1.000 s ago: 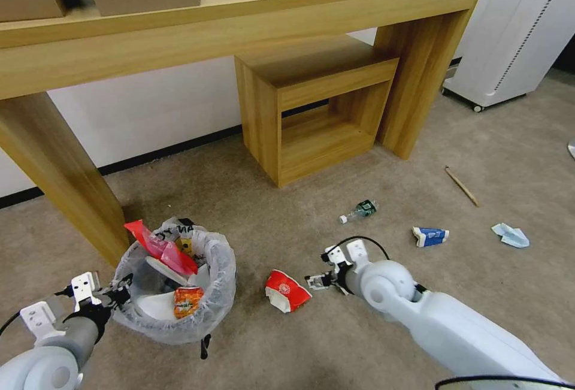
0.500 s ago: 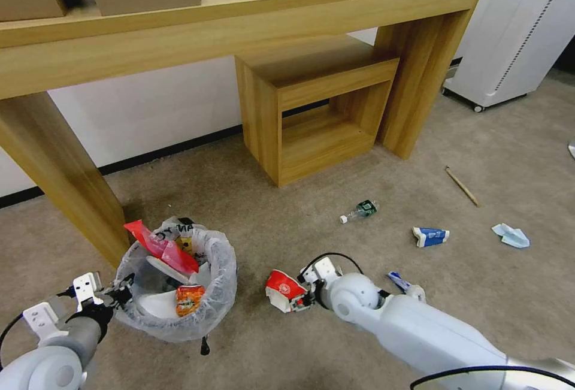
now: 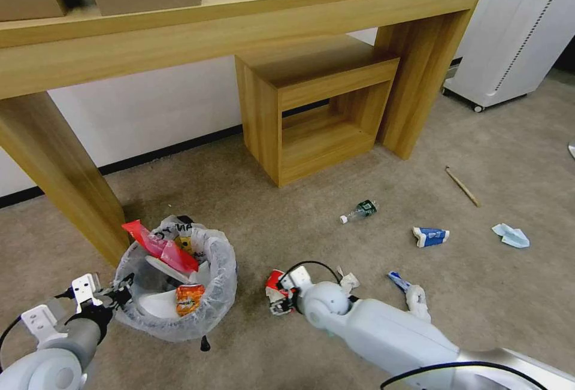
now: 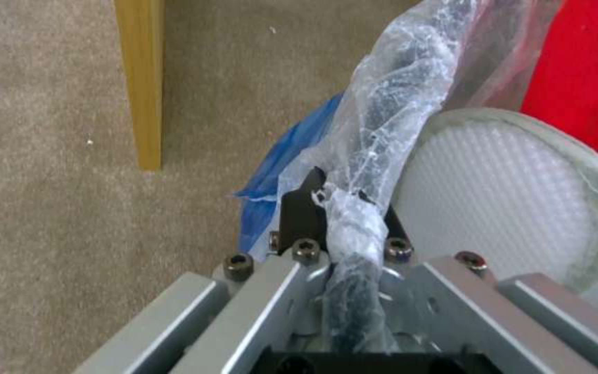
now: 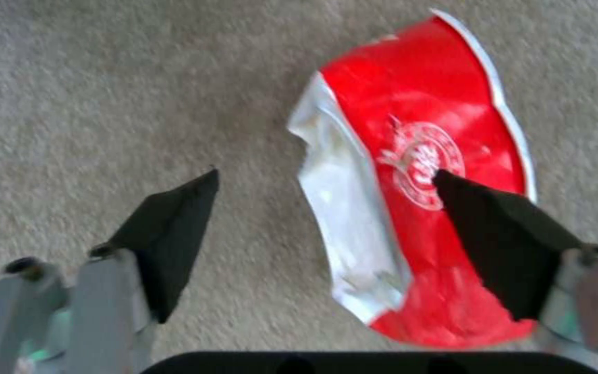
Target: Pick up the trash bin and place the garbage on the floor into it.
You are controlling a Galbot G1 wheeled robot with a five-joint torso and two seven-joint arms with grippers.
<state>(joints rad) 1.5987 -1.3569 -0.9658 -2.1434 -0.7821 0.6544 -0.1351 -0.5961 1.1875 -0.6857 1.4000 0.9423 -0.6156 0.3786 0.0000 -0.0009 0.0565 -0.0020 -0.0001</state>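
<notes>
The trash bin [image 3: 223,279], with a crinkly white bag liner, stands on the beige floor [image 3: 251,198] at the lower left. It holds a red plastic bag [image 3: 157,246], a white slipper [image 4: 506,197] and an orange wrapper [image 3: 187,298]. My left gripper [image 3: 123,294] is shut on its bag-covered rim [image 4: 354,208]. My right gripper [image 5: 327,176] is open and low over a crushed red-and-white cup [image 5: 410,156], one finger above it and the other beside it. More garbage lies to the right: a small bottle [image 3: 359,210], a blue-white carton [image 3: 430,236], a blue mask [image 3: 511,235], a wooden stick [image 3: 461,186].
A long wooden table spans the back; its thick leg [image 3: 66,180] stands just behind the bin. A wooden cube shelf [image 3: 317,108] sits under the table. A white wheeled cabinet [image 3: 521,30] is at the far right. Crumpled paper [image 3: 347,281] lies by my right arm.
My right arm has swung left and lowered, bringing its open gripper from beside the red cup to over it. The left gripper and the bin have stayed put.
</notes>
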